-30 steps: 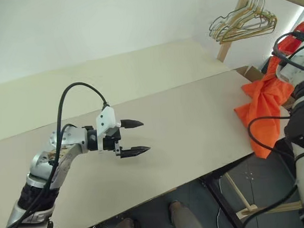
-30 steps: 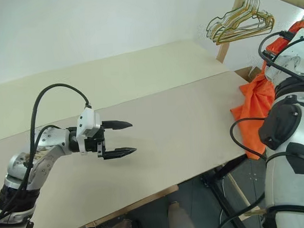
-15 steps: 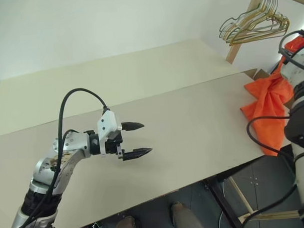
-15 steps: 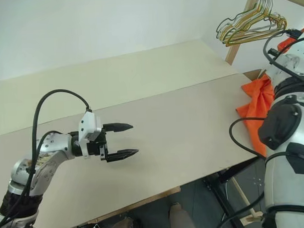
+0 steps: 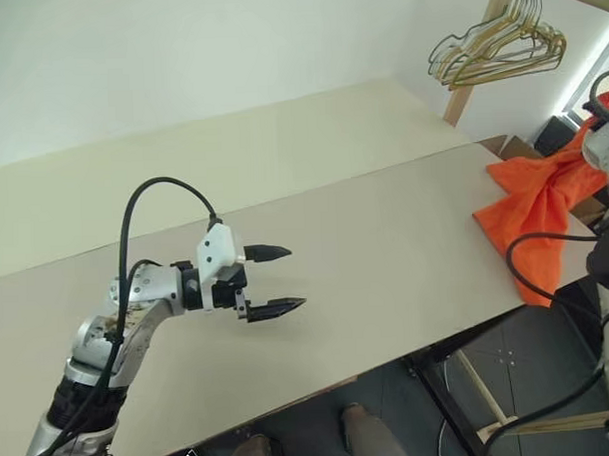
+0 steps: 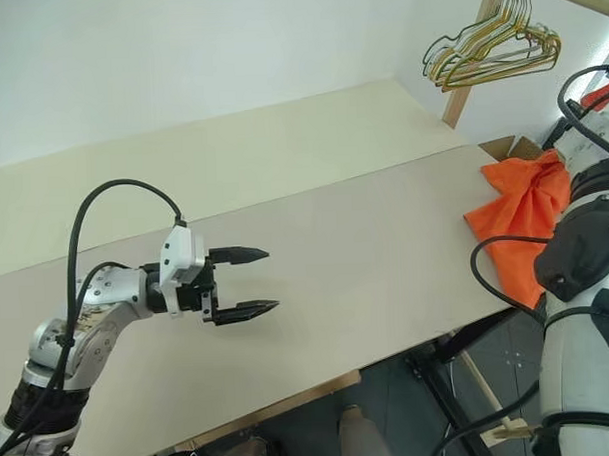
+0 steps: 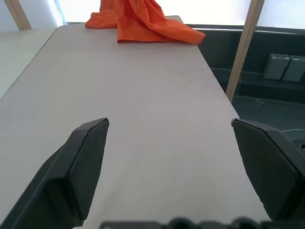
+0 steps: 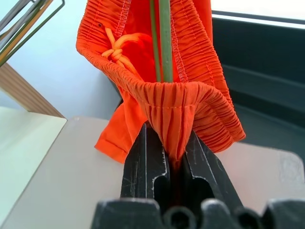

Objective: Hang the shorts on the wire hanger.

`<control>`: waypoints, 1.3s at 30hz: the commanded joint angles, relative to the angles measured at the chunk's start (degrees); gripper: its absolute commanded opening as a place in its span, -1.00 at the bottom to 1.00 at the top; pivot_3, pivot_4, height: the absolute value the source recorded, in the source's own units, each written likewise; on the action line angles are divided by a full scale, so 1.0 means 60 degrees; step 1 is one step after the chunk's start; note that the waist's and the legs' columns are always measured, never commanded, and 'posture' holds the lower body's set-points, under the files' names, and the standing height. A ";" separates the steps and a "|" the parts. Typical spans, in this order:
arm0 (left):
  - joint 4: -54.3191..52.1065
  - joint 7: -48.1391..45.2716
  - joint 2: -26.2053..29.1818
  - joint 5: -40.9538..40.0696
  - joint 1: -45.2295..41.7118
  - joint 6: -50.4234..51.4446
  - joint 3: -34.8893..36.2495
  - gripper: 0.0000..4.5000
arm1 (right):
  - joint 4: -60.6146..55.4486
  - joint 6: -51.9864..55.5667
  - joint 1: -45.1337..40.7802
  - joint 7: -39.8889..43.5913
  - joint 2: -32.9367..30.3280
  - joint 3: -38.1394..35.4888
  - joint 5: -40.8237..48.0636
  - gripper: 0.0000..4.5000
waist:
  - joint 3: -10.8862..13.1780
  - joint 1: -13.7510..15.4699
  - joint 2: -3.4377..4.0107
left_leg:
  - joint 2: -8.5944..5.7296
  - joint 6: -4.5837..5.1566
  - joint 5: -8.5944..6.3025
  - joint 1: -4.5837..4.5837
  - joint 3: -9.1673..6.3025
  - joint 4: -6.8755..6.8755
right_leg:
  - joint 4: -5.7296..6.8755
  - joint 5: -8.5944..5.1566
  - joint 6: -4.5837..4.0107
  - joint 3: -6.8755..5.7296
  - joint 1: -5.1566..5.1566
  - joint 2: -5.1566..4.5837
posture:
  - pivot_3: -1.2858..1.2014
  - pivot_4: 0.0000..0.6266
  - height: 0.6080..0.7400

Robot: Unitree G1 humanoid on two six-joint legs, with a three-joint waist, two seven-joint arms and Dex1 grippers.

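Note:
The orange shorts hang at the table's right end, their lower cloth draped over the table corner. My right gripper is shut on the gathered waistband, with the tied drawstring beside it. Two thin olive strands of the wire hanger run down inside the waistband; its hook is out of view. My left gripper hovers open over the table's left part, pointing toward the shorts with nothing between its fingers.
A bunch of gold and green wire hangers hangs on a wooden rack with a slanted post beyond the table's far right corner. The beige table stretches between the two arms. Black cables loop by the right arm.
The camera view has shifted. The left gripper stays open in place. The shorts' loose cloth now lies spread a little more over the table corner.

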 commanded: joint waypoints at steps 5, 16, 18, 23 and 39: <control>0.0329 -0.0484 -0.0234 0.0033 -0.0485 -0.0564 -0.0227 0.99 | -0.0609 0.1040 -0.1236 0.2273 -0.0105 0.2024 -0.1404 -1.00 | -0.0024 -0.0237 0.0028 | -0.0022 -0.0023 0.0014 0.0006 -0.0009 0.0001 | 0.0004 0.0003 -0.0002 -0.0006 -0.0001 -0.0001 | -0.11 -0.88 1.00; 0.1506 -0.1176 -0.0787 0.0283 -0.1315 -0.0983 -0.0704 0.99 | -0.2670 0.4055 -0.0615 0.3610 -0.2268 0.2512 -0.1529 -1.00 | -0.0052 -0.0541 0.0058 | -0.0039 -0.0024 0.0015 -0.0034 -0.0027 0.0010 | 0.0005 0.0007 0.0010 -0.0023 -0.0013 -0.0016 | -0.21 -0.87 1.00; 0.1742 -0.1339 -0.0889 0.0223 -0.1511 -0.1024 -0.0744 0.99 | -0.2645 0.4215 -0.0561 0.3704 -0.2561 0.2117 -0.1202 -1.00 | -0.0056 -0.0641 0.0062 | -0.0045 -0.0023 0.0015 -0.0053 -0.0035 0.0024 | 0.0000 0.0009 0.0014 -0.0031 -0.0015 -0.0023 | -0.22 -0.87 1.00; 0.2044 -0.1555 -0.0963 0.0303 -0.1748 -0.1145 -0.0835 0.99 | -0.2080 0.4079 -0.0371 0.3723 -0.3019 0.1415 -0.0691 -1.00 | -0.0089 -0.1113 0.0112 | -0.0126 0.0002 0.0016 -0.0055 -0.0026 0.0022 | -0.0008 -0.0016 0.0059 -0.0017 -0.0010 -0.0105 | -0.23 -0.88 1.00; 0.1968 -0.1642 -0.0741 0.0422 -0.1640 -0.1126 -0.0731 0.99 | -0.0952 0.3971 0.0598 0.3748 -0.3232 -0.0733 0.1146 -1.00 | -0.0277 -0.2148 0.0049 | -0.0157 0.0065 0.0059 0.0153 -0.0017 0.0011 | -0.0028 -0.0015 0.0191 0.0008 0.0251 -0.0161 | -0.21 -0.94 1.00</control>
